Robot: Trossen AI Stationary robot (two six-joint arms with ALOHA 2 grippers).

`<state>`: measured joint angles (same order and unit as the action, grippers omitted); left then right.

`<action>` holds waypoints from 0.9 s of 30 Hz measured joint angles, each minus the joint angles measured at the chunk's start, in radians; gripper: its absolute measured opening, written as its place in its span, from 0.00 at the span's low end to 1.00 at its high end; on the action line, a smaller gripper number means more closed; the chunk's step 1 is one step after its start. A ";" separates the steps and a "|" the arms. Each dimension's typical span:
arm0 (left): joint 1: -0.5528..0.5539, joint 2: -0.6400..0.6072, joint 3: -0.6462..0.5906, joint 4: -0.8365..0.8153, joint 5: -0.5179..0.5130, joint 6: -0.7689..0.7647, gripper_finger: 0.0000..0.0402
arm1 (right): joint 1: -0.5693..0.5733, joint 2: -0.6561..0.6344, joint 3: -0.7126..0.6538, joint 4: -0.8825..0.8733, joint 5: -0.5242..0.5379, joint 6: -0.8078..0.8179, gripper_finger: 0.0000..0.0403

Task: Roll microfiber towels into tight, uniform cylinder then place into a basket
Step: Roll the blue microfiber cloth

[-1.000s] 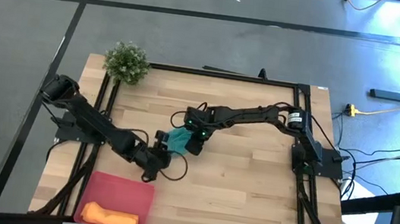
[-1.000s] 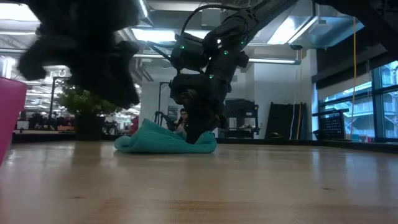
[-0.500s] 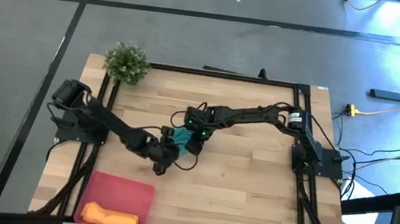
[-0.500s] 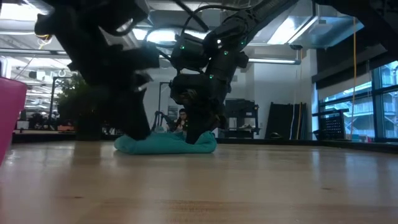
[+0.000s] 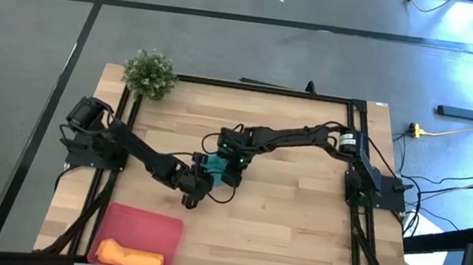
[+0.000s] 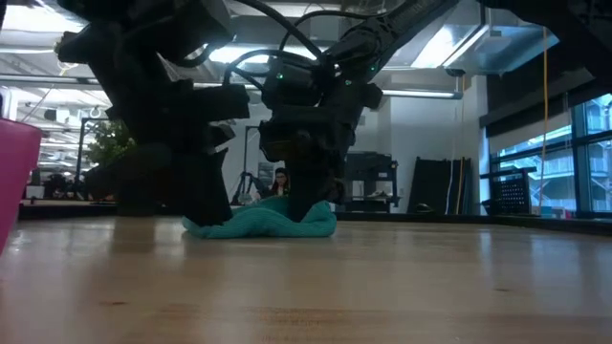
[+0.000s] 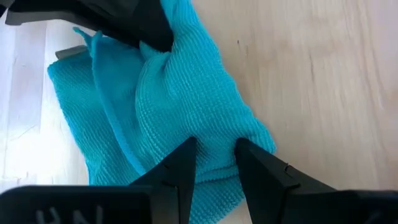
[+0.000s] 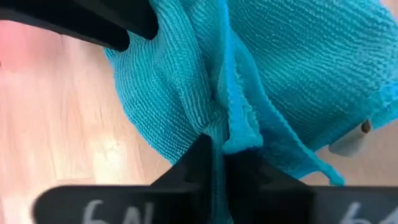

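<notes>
The teal towel point(image 5: 212, 161) lies crumpled at the table's middle, its underside on the wood point(image 6: 263, 222). My left gripper point(image 5: 201, 175) is down on its near-left edge, fingers a little apart point(image 7: 214, 152). My right gripper point(image 5: 225, 169) stands at its right side, fingers close together on cloth point(image 8: 221, 155). The orange towel point(image 5: 127, 254) lies rolled in the pink basket point(image 5: 148, 226) at the near left. My left gripper sets both fingertips point(image 7: 186, 158) on the towel's bunched edge point(image 7: 214, 140), slanting down from the near left. A ridge of cloth stands in the gap; whether it is pinched I cannot tell. The towel stays on the table. My right gripper pinches a folded hem point(image 8: 229, 140) of the towel between its two fingers, slanting down from the table's right. Several layers bunch there. The towel rests slack on the table below the fingers.
A small green potted plant point(image 5: 150, 73) stands at the far left corner. The basket's pink wall point(image 6: 14, 182) shows at the near left in the low view. Bare wood lies to the right of the towel and in front of it.
My left gripper has come down onto the teal towel's near-left edge. The towel's raised left peak has sunk flatter. My right gripper has stayed in place and rolled slightly.
</notes>
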<state>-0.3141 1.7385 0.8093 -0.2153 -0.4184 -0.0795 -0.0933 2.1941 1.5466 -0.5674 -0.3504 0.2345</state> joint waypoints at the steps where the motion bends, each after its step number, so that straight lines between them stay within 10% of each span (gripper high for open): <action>1: 0.000 0.001 0.000 0.000 0.002 0.000 0.27 | 0.000 0.000 0.000 0.000 0.000 0.003 0.11; 10: 0.000 0.002 -0.001 -0.005 0.010 0.000 0.27 | -0.009 -0.009 0.000 0.000 -0.005 0.031 0.31; 27: -0.018 0.001 -0.001 -0.023 0.063 -0.023 0.27 | 0.086 -0.158 0.002 -0.177 0.317 -0.108 0.32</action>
<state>-0.3318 1.7397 0.8084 -0.2385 -0.3554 -0.1021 -0.0075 2.0366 1.5486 -0.7443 -0.0333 0.1267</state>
